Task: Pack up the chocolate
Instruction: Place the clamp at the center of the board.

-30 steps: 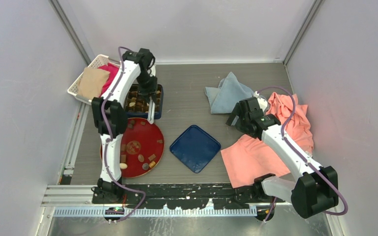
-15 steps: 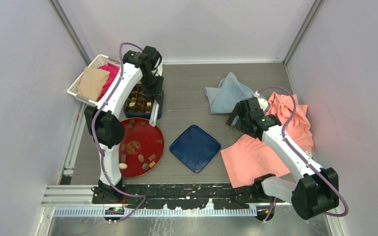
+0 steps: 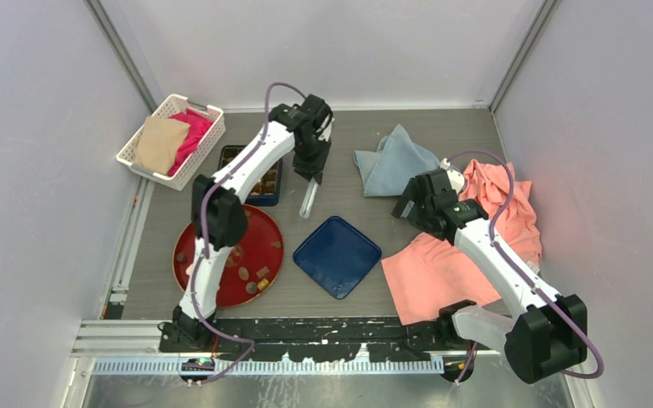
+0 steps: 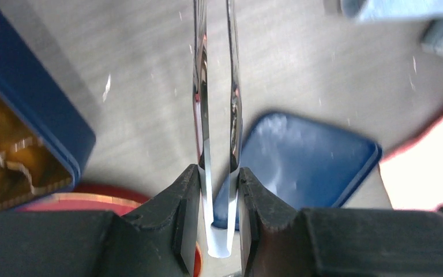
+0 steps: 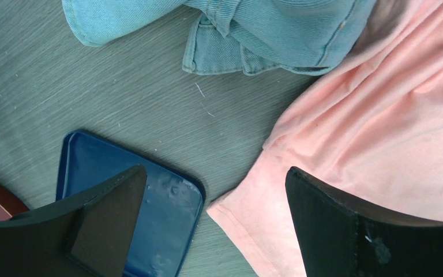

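Observation:
Several chocolate pieces (image 3: 244,274) lie on the round red plate (image 3: 264,242); more sit in the gold tray of the blue box (image 3: 262,182), which also shows in the left wrist view (image 4: 32,109). My left gripper (image 3: 310,170) is right of the box and above the bare table. It is shut on the metal tongs (image 3: 308,201), whose arms (image 4: 202,109) hang between its fingers (image 4: 179,213) with nothing at the tips. My right gripper (image 3: 410,204) is open and empty, hovering between the blue lid (image 5: 132,196) and the pink cloth (image 5: 380,133).
The blue lid (image 3: 337,255) lies flat at centre. A light-blue cloth (image 3: 391,161) and pink cloths (image 3: 451,263) cover the right side. A white basket (image 3: 170,140) with cloths stands at the back left. My left arm crosses over the plate and box.
My left arm swung right, carrying the tongs from over the blue box to the table between the box and the light-blue cloth. The right arm has not moved.

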{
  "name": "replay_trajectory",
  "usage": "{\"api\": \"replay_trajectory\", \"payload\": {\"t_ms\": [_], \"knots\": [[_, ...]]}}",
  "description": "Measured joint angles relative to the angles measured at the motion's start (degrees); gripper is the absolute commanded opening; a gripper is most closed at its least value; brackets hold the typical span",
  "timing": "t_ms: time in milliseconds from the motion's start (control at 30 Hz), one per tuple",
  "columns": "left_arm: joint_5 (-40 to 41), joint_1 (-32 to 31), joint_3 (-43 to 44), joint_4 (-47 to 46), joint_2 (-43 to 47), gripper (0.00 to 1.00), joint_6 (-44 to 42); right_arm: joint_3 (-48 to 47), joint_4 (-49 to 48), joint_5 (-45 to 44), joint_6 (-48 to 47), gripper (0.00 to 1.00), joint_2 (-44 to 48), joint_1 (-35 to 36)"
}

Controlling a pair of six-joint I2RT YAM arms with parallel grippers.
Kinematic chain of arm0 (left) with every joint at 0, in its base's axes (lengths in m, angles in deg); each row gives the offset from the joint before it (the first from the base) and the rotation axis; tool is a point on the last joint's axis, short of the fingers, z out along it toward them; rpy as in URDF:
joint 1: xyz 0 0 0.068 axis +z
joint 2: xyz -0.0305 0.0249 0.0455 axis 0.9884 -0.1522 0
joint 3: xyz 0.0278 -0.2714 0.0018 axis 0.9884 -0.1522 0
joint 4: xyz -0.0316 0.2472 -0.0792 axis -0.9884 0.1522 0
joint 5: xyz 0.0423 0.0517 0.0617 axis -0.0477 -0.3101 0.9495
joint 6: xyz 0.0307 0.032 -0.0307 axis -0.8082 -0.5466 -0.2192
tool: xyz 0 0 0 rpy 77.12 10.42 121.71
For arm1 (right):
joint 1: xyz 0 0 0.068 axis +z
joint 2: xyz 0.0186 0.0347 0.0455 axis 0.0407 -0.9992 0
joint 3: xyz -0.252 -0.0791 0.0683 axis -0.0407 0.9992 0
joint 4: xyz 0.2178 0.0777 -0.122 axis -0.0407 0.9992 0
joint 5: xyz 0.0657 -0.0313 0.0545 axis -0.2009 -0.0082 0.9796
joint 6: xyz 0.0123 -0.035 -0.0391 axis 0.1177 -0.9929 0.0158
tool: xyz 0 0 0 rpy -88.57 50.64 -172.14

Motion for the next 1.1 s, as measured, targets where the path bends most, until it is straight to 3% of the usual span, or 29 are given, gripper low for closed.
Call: {"api": "replay_trajectory", "payload": {"t_ms": [233, 533, 600, 733, 1100], "knots": [[5.97, -0.13, 6.03, -6.93, -13.0, 0.0, 1.25, -0.02, 2.12, -1.25, -0.26, 0.96, 2.69, 0.0], [9.46, -0.13, 3.54, -14.19, -15.04, 0.07, 3.48, -0.13, 4.33, -1.9, -0.26, 0.96, 2.73, 0.0], [10.08, -0.13, 3.26, -15.39, -15.04, 0.11, 3.69, -0.13, 4.44, -1.99, -0.26, 0.96, 2.73, 0.0], [10.88, -0.13, 1.03, -18.23, -15.04, 0.3, 3.76, -0.13, 4.48, -2.12, -0.24, 0.96, 2.73, 0.0], [11.78, -0.22, -4.0, -23.67, -13.62, 0.42, 5.07, -0.15, 4.61, -2.12, -0.24, 0.96, 2.73, 0.0]]}}
